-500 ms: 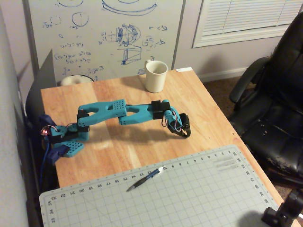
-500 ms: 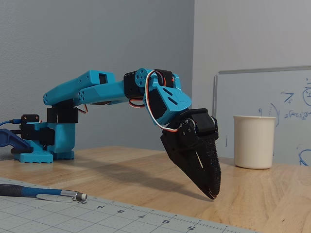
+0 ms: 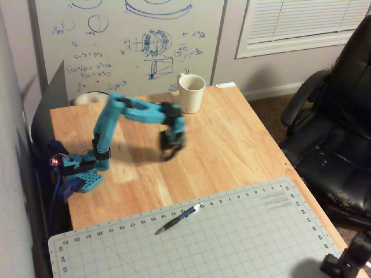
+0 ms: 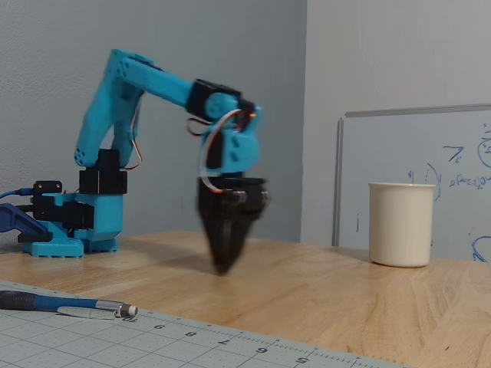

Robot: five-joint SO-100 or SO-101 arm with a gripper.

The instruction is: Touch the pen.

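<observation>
We see the pen [image 3: 177, 219] lying on the cutting mat [image 3: 232, 243] (near edge of tabletop [image 3: 243, 139]). Tool [image 4: 222, 264] points down over bare wood, well apart, motion-blurred; can't tell its opening. Mug [image 3: 191, 93] sits farthest.

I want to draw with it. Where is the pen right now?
In the overhead view the pen lies on the grey cutting mat, near its top edge on the left, in front of the blue robot arm.
</observation>
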